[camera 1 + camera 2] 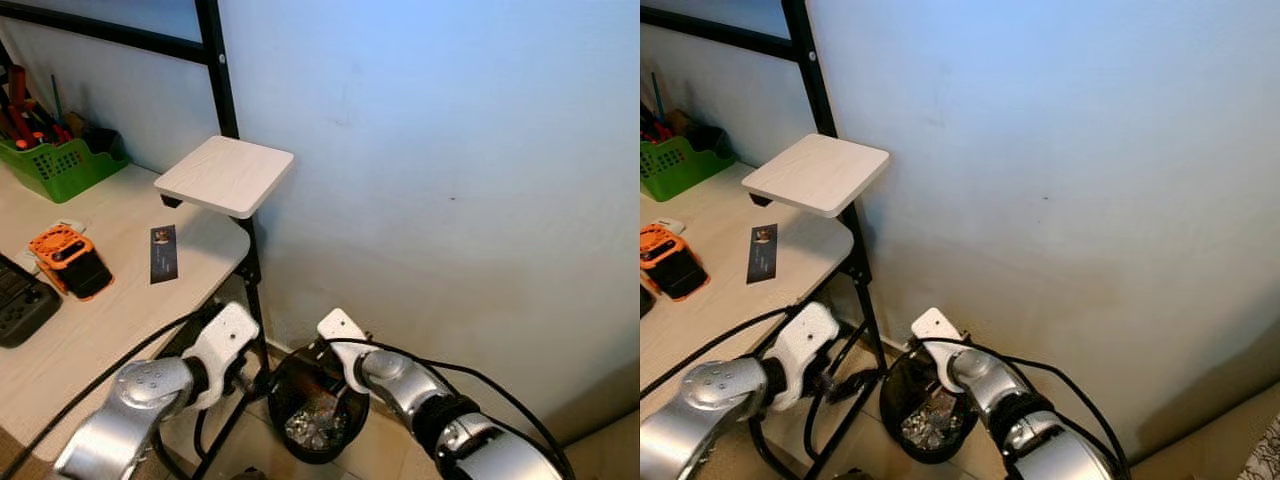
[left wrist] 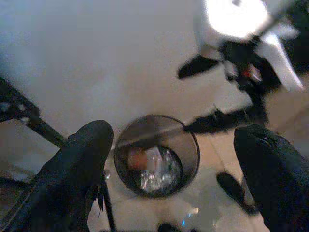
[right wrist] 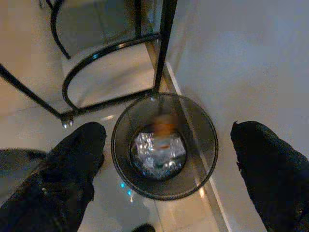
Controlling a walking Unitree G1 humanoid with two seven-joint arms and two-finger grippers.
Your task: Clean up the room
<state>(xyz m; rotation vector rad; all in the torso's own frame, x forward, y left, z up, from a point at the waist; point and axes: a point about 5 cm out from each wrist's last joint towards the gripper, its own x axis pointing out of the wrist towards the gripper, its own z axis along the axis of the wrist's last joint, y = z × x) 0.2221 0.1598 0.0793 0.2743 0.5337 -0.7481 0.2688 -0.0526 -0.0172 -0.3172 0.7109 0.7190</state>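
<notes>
Claws both spread wide, empty, above bin (image 3: 164,145) beside table (image 1: 120,300) leg. Right claw (image 3: 166,164) view shows orange-brown item (image 3: 165,124), blurred, possibly mid-air, over foil scraps (image 3: 159,152); its axis cannot be told. Left claw (image 2: 169,174) view shows right wrist (image 2: 236,19).

Pale blue wall (image 1: 450,150), wooden desk (image 1: 120,300), small shelf (image 1: 225,175)
</notes>
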